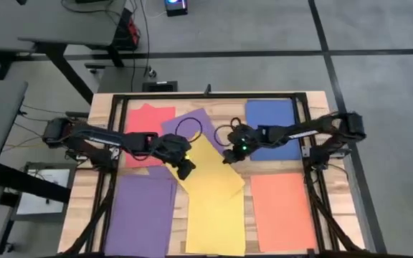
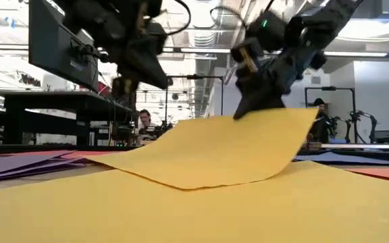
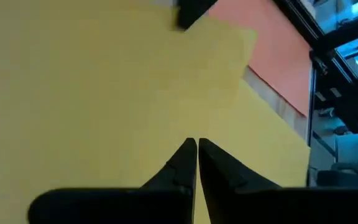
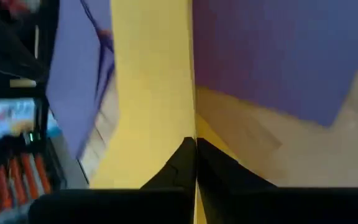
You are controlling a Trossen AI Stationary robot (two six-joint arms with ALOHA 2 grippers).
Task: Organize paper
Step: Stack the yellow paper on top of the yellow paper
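Right gripper (image 1: pixel 229 154) at frame center, fingers pinched shut on the edge of a tilted yellow sheet (image 1: pixel 208 166), lifting that side off the table (image 1: pixel 99 107); low view shows the sheet bowed up. Left gripper (image 1: pixel 184 169) at the sheet's left edge, fingers closed, holding no paper. Other sheets lie flat: red (image 1: pixel 148 123) & purple (image 1: pixel 192 125) upper center-left, blue (image 1: pixel 272 129) upper right, purple (image 1: pixel 140 215) lower left, yellow (image 1: pixel 216 222) lower center, orange (image 1: pixel 282 211) lower right.

Both arms are black, built of chunky jointed segments with looping black cables near the wrists. The right gripper (image 1: pixel 229 155) carries a small green light on its wrist. Each gripper's fingers (image 3: pixel 179 171) are dark, tapering wedges.
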